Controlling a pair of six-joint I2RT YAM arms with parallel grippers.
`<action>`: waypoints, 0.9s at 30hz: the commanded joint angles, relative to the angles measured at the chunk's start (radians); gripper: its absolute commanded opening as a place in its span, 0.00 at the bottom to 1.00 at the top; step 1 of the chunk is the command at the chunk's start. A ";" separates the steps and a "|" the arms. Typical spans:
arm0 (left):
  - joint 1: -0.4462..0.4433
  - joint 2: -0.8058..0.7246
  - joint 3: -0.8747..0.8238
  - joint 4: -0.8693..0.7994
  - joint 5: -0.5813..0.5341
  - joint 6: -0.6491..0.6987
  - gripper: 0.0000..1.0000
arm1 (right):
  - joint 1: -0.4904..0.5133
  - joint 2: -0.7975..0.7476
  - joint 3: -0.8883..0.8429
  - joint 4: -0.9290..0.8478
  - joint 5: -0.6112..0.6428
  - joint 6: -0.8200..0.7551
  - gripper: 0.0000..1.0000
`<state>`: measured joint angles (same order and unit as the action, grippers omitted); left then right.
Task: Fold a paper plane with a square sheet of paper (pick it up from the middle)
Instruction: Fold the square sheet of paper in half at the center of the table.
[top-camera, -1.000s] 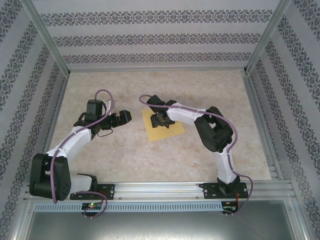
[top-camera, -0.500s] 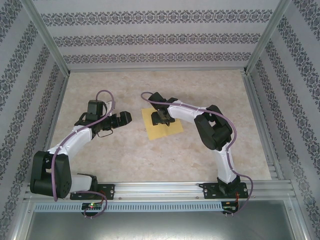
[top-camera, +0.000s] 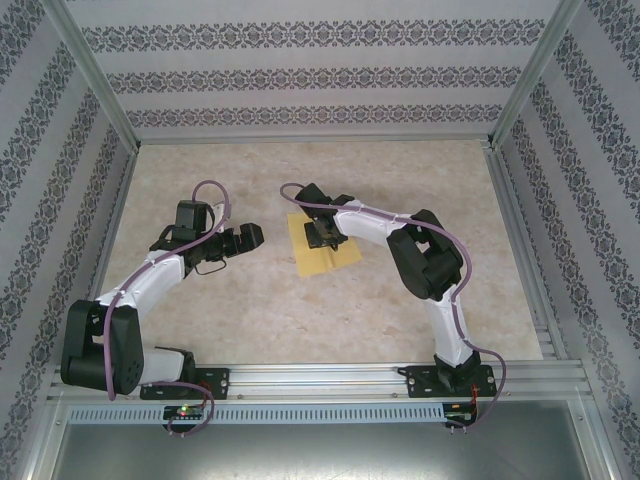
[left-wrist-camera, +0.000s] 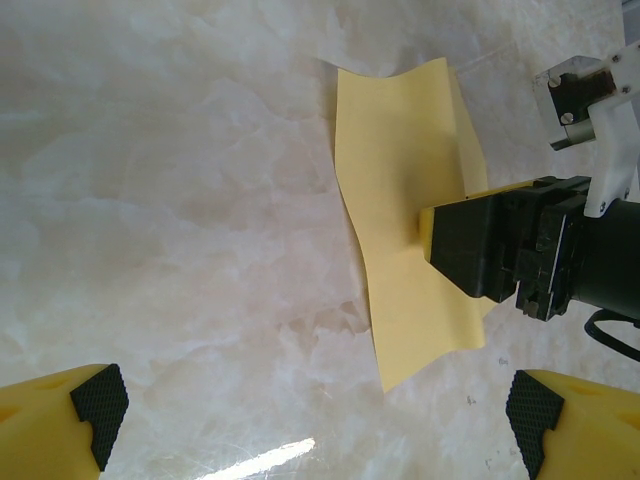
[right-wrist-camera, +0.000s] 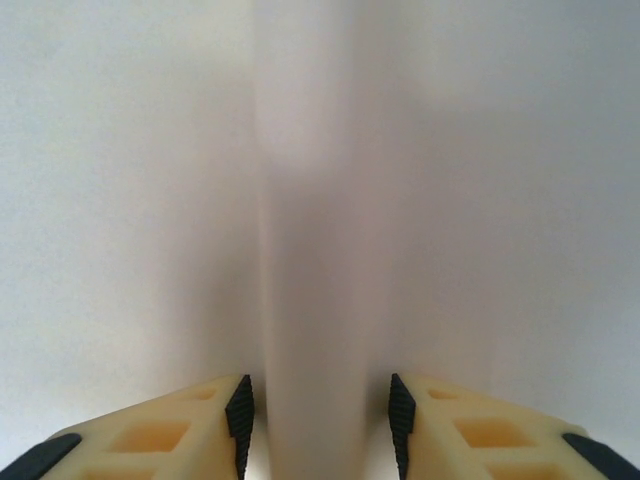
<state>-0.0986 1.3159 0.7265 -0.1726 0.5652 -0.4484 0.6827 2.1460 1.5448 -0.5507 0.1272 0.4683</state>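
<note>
one square sheet of paper (left-wrist-camera: 400, 180) on the table (top-camera: 300, 310), looks thin, limp, tear-prone; right pincer (right-wrist-camera: 320, 410) narrow, pinching a ridge at its middle; left pincer (left-wrist-camera: 315, 400) wide, holding nothing

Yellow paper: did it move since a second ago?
Yes. The square sheet of paper has drawn in under the right gripper: its right corner now lies farther from the right side rail than before.

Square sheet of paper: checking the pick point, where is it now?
Top view: the square sheet of paper lies at the table's centre under the right gripper, the left gripper just to its left.
</note>
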 joint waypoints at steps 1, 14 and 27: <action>-0.014 -0.004 0.014 -0.022 -0.003 0.027 1.00 | 0.019 0.007 -0.026 -0.019 0.001 0.007 0.38; -0.014 -0.065 0.028 -0.060 -0.008 -0.013 1.00 | 0.022 -0.090 -0.054 0.033 -0.072 0.032 0.21; -0.013 -0.223 0.103 -0.202 -0.049 -0.054 1.00 | 0.005 -0.297 -0.288 0.457 -0.557 0.272 0.18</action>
<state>-0.0986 1.1320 0.7929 -0.3099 0.5323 -0.4808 0.6910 1.8877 1.3167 -0.2615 -0.2562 0.6270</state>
